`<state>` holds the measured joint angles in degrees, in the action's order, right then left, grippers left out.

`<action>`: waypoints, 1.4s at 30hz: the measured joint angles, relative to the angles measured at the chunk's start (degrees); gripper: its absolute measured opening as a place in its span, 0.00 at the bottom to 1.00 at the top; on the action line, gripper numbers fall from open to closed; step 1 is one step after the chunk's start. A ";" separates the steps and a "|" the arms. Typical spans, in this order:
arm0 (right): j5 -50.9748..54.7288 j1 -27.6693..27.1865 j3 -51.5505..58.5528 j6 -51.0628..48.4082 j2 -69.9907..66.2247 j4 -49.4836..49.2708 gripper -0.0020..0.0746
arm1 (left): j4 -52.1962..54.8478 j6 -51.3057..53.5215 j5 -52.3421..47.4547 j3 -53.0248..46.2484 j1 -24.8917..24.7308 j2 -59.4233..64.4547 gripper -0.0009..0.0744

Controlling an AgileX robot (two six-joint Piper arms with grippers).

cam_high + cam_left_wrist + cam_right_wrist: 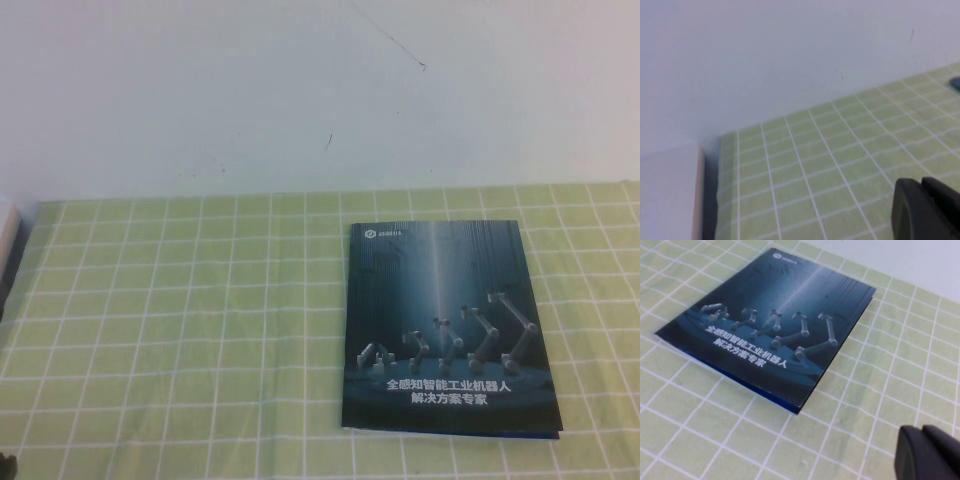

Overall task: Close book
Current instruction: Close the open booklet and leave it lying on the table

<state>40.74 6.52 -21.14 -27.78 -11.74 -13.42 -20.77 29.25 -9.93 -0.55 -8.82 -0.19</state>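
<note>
Right gripper (930,452) shows only as a dark block at the corner of its wrist view, above bare cloth (715,440) just off the book (770,325). It touches nothing and holds nothing, and I cannot tell whether it is open or closed. Left gripper (927,210) is likewise a dark block low in its own view, well to the left of the book. Only a dark corner of the book (956,82) reaches that view. This gripper also carries nothing, and how wide it stands cannot be told.

In the high view the book (450,330) lies closed and flat with its dark cover up, its edges roughly square to the cloth's (180,330) grid. A thin blue strip shows along its near edge, under the cover. Nothing rests on it or against any of its four edges. Left of the book is a broad stretch of bare checked cloth. Right of it a narrower band runs to the frame's side. Behind it a short strip of cloth ends at the wall (300,90), and before it only a slim margin shows.
</note>
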 joint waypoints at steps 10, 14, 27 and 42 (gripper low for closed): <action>0.00 0.00 0.00 0.00 0.03 0.01 0.02 | 6.72 -10.27 -6.50 -0.72 0.28 -0.52 0.01; 0.00 0.00 0.00 0.00 0.03 0.01 0.02 | 11.94 -24.58 -7.81 -0.61 0.28 -0.51 0.01; 0.00 0.00 0.00 0.00 0.03 -0.02 0.02 | 15.83 -32.69 -8.31 -0.50 0.55 -0.51 0.01; 0.00 0.00 0.00 0.00 0.03 -0.02 0.02 | 16.53 -32.83 -8.57 -0.40 0.64 -0.51 0.01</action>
<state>40.74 6.52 -21.14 -27.78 -11.71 -13.44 -4.25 -3.58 -18.50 -0.95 -8.18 -0.70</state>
